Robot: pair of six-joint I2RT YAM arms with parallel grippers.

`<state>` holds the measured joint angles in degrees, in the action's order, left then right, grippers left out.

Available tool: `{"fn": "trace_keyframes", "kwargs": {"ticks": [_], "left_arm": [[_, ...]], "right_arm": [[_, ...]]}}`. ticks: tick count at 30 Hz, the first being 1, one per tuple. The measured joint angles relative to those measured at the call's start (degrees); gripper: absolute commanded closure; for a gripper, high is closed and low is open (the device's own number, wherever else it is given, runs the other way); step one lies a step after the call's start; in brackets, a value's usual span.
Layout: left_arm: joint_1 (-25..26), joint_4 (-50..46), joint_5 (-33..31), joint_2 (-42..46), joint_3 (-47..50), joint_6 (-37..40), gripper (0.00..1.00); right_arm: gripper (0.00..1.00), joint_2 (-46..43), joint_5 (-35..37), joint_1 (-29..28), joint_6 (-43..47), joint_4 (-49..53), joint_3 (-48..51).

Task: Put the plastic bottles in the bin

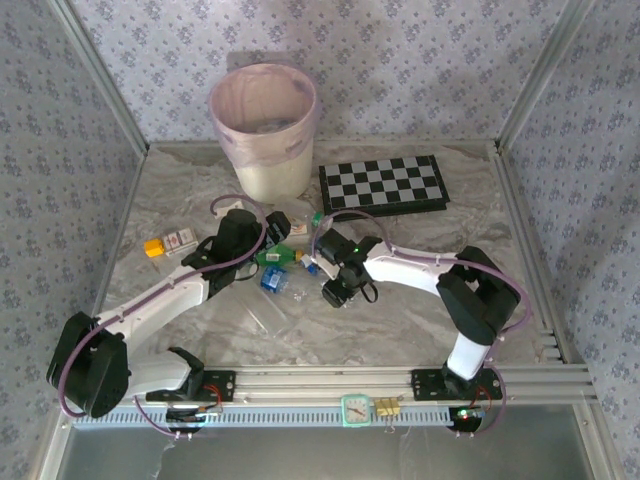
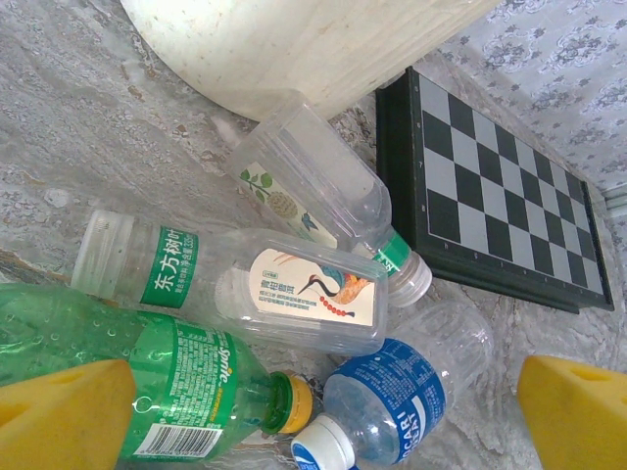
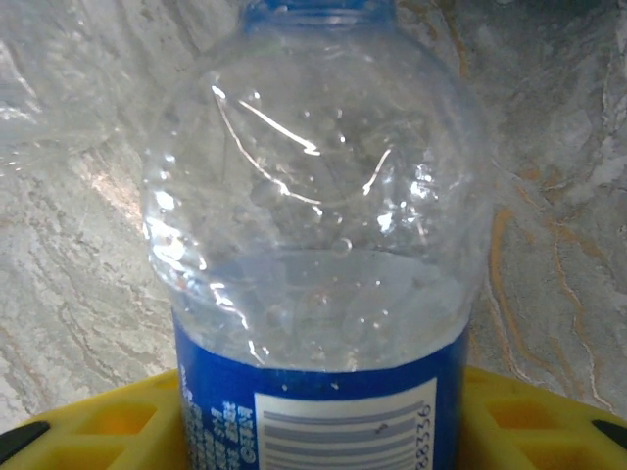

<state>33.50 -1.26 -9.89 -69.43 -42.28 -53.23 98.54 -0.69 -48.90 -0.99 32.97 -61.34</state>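
Note:
Several plastic bottles lie in a heap in front of the bin (image 1: pixel 270 175). In the left wrist view a green Sprite bottle (image 2: pixel 118 362) with a yellow cap, a blue-labelled Pocari bottle (image 2: pixel 402 392), a clear bottle with a bird label (image 2: pixel 284 294) and another clear bottle (image 2: pixel 313 186) lie below my left gripper (image 2: pixel 318 431). It is open, its yellow pads (image 2: pixel 59 416) wide apart on either side of the heap. My right gripper (image 3: pixel 318 431) is shut on a clear bottle with a blue label (image 3: pixel 313 245), low over the table.
A black-and-white chessboard (image 1: pixel 383 185) lies right of the bin, close behind the heap. A small yellow-and-white carton (image 1: pixel 170 242) sits at the left. The bin's wall (image 2: pixel 294 49) rises just beyond the bottles. Metal posts and papered walls enclose the marble tabletop (image 1: pixel 400 330).

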Motion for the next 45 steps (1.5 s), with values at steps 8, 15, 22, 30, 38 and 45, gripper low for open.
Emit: {"fn": "trace_keyframes", "kwargs": {"ticks": [8,15,22,30,38,45], "left_arm": [[0.00,0.50,0.52,1.79,0.00,0.00,0.00],[0.00,2.71,4.52,2.64,-1.88,0.55,0.00],[0.00,8.57,11.13,2.69,-4.63,0.66,0.00],[0.17,10.91,17.00,0.17,-5.38,0.66,0.00],[1.81,10.78,19.80,-3.93,-8.13,0.72,0.02],[1.92,10.95,20.92,-4.33,-8.59,0.98,0.22]], "right_arm": [[0.54,-11.89,-6.54,1.09,0.50,-5.57,3.89],[0.54,-19.10,-15.21,7.23,-5.53,-17.40,7.08],[0.55,-19.19,-20.87,10.78,-14.32,-32.57,10.91],[0.56,-17.42,-24.96,10.73,-17.68,-41.16,10.38],[0.56,-16.94,-25.33,9.62,-17.68,-43.15,9.05],[0.56,-16.87,-25.14,8.81,-17.42,-43.32,8.20]]}}
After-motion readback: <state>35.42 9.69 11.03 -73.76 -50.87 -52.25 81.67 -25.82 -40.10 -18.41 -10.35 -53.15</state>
